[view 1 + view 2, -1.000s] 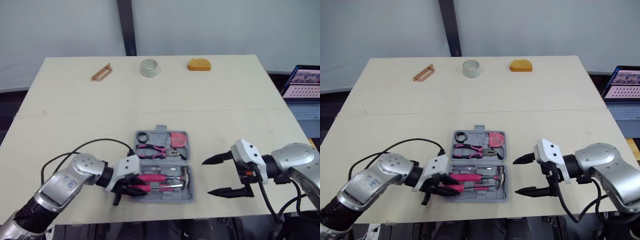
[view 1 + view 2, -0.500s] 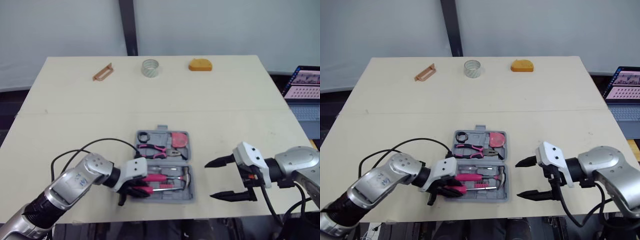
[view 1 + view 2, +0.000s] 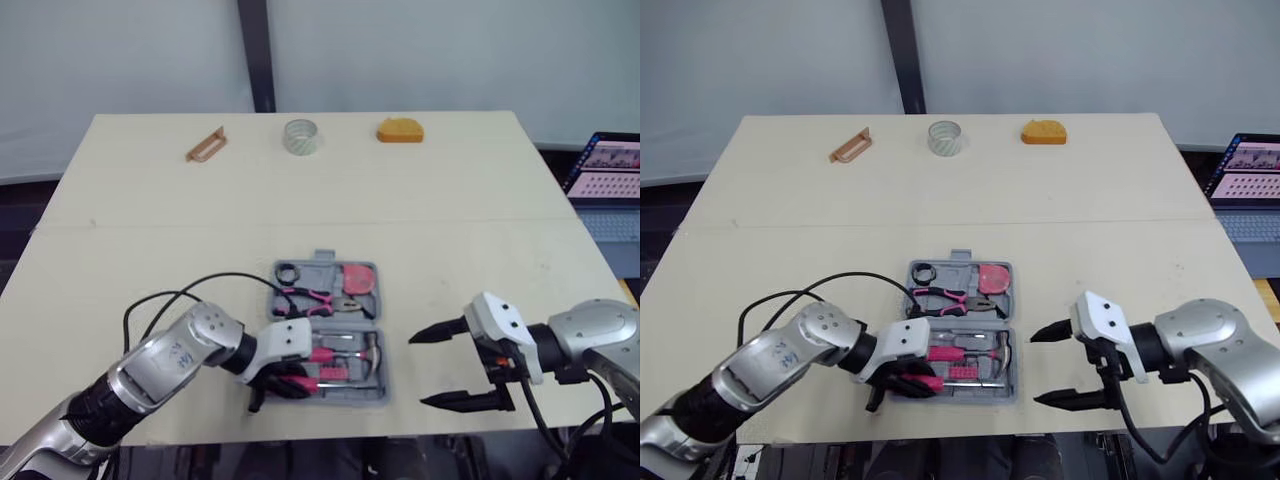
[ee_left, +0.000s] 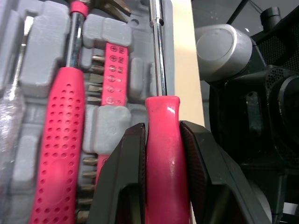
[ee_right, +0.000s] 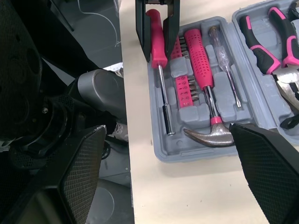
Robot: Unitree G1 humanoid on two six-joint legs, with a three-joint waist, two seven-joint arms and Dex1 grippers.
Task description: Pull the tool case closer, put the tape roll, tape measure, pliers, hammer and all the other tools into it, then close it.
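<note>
left gripper clamped on a pink-handled screwdriver in the open tool case
case sits lower centre of the head view; right gripper hangs wide open and empty to its right; tape roll and orange bread slice lie top centre

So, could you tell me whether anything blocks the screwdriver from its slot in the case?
Nothing visible does: the screwdriver in the left fingers lies along the edge slot of the case, beside the bits.
</note>
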